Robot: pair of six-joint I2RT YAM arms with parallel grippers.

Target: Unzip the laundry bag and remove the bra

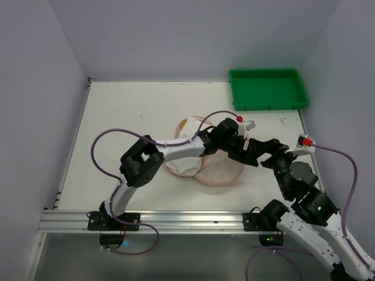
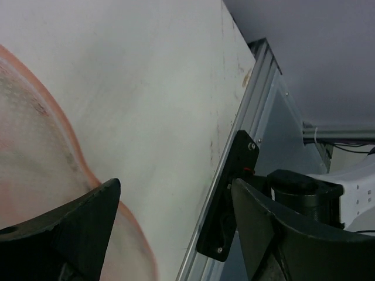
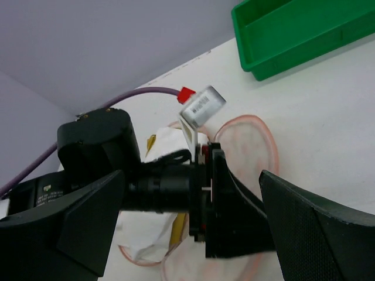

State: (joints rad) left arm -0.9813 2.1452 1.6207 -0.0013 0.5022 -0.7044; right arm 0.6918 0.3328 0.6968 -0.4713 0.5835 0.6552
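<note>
The work surface is a white table (image 1: 117, 117), scuffed in places and enclosed by plain pale walls on three sides.

An aluminium rail (image 1: 176, 219) runs along the near edge and carries both arm bases. The left arm (image 1: 140, 164) rises from the rail, bends at the elbow and reaches right across the middle of the table, with a purple cable (image 1: 102, 146) looping beside it. The right arm (image 1: 304, 193) comes in from the near right corner and reaches left to meet it.

The left gripper (image 2: 176, 228) stands wide, its black fingers (image 2: 70, 234) well apart with nothing between them. It hangs over bare table and the pink rim of the laundry bag (image 1: 220, 167). The right gripper (image 3: 193, 228) is also spread wide. Its fingers (image 3: 322, 234) stand to either side of the left arm's wrist without closing on it.

The laundry bag lies flat at the table's centre, just left of both grippers. White fabric shows at its left lobe, and I cannot tell whether this is lining or a garment. The state of the zip cannot be made out.

A green plastic tray (image 1: 269, 106) sits at the far right corner, well apart from the bag.
</note>
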